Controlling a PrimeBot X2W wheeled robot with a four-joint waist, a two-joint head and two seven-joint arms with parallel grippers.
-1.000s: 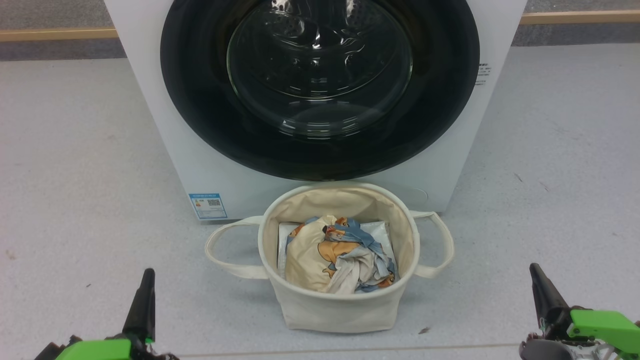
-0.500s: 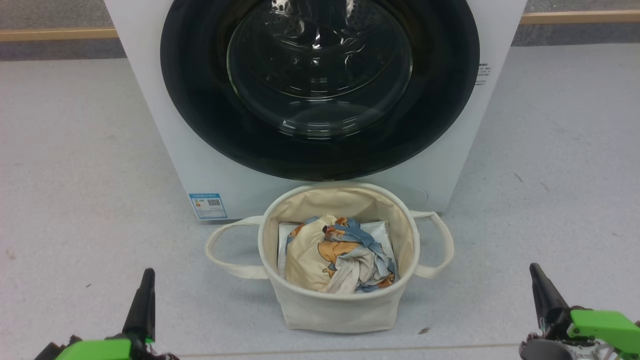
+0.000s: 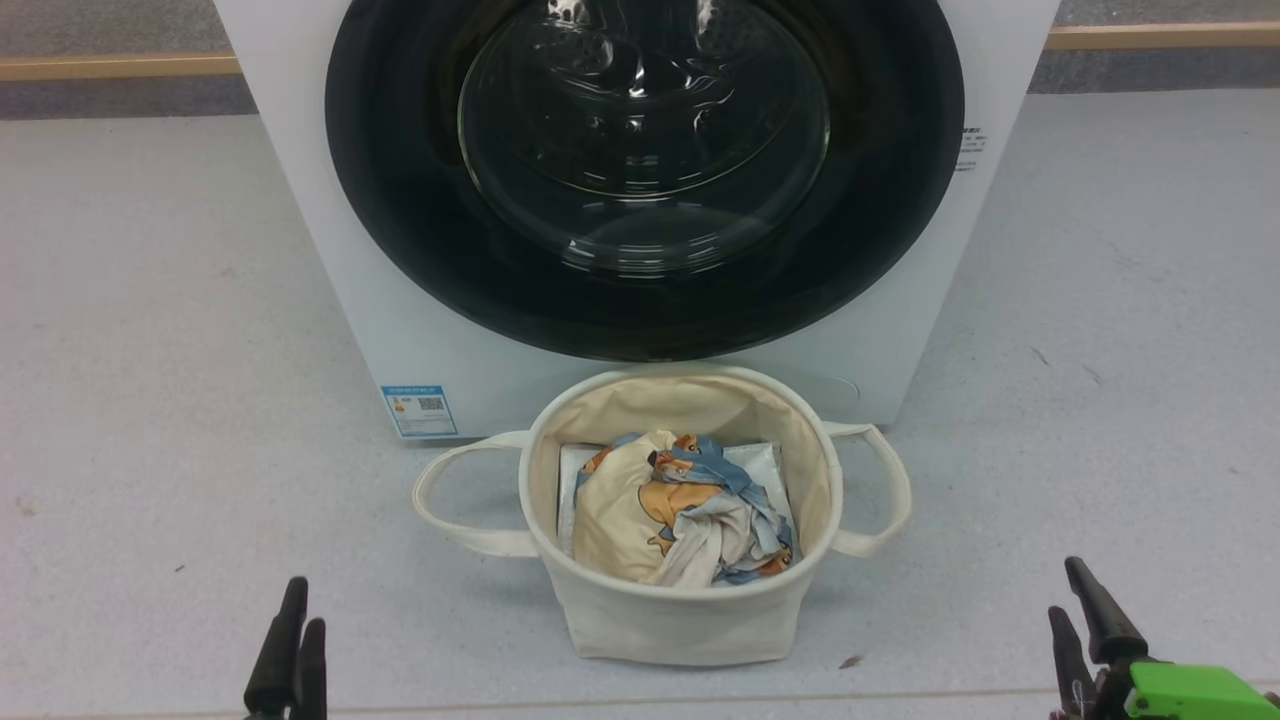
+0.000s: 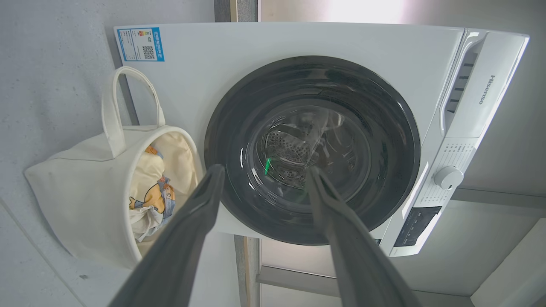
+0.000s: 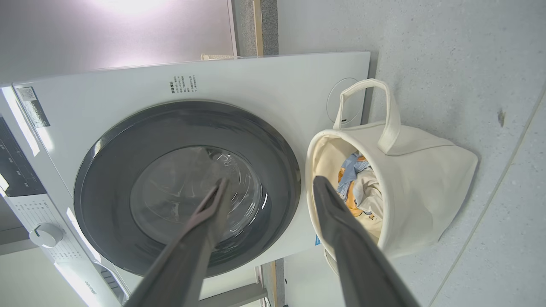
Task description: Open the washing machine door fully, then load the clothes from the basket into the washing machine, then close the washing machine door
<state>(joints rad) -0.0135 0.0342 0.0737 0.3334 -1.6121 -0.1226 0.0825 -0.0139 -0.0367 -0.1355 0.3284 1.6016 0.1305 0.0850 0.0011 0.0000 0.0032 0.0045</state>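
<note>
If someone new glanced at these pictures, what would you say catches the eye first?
The glossy black washing machine door, shut, dominates the top centre of the head view. Right below, on the grey floor, stands the cream basket holding cartoon-printed clothes. The left tool and right tool sit open at the lower corners.

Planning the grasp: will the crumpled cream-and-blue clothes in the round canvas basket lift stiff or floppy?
Probably floppy: the crumpled cream-and-blue printed clothes lie in loose folds, so they should drape and trail. Likely light: thin fabric. The round cream canvas basket might shift or tip if cloth drags on its rim.
</note>
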